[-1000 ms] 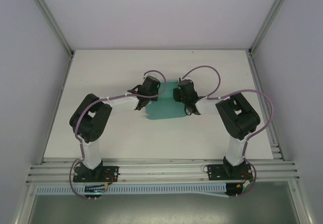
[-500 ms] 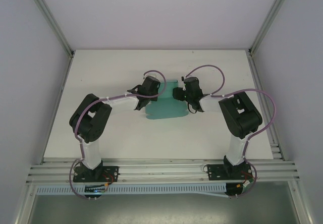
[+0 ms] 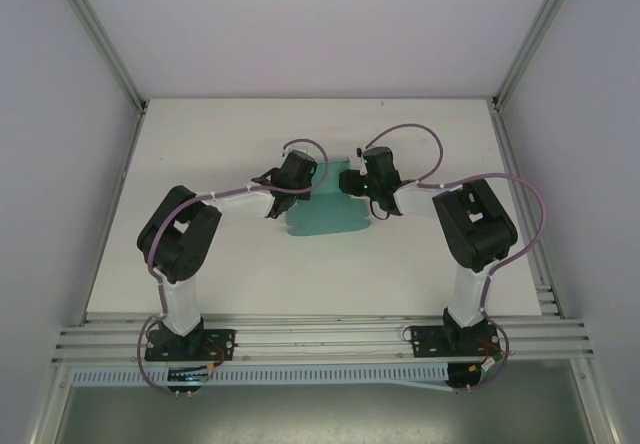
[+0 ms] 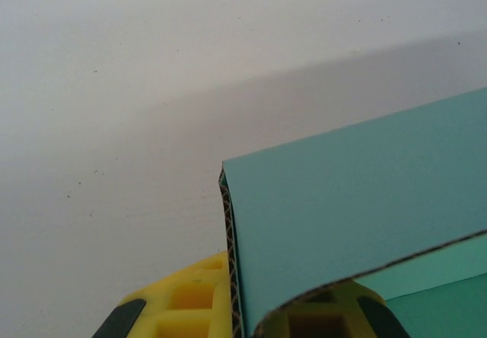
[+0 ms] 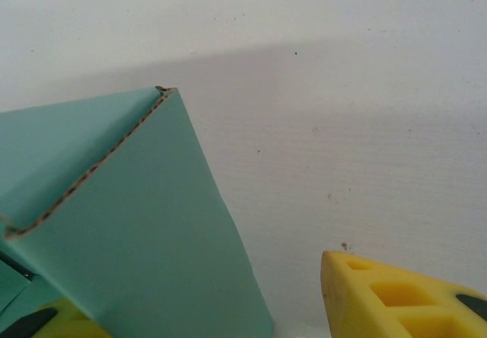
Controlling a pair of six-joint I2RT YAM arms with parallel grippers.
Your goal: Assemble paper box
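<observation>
Teal box [image 3: 325, 222], left gripper [image 4: 242, 315] pinching its edge; right gripper [image 5: 221, 307] gaping round a flap [image 5: 137, 224]; a skewed pull could crease it

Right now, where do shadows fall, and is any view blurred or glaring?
Top external view: even, soft light, no glare, the paper box plain to see. Left wrist view: a wide soft shadow on the table beyond the box; its corrugated edge is sharp. Right wrist view: a similar shadow band, edge also sharp.
</observation>
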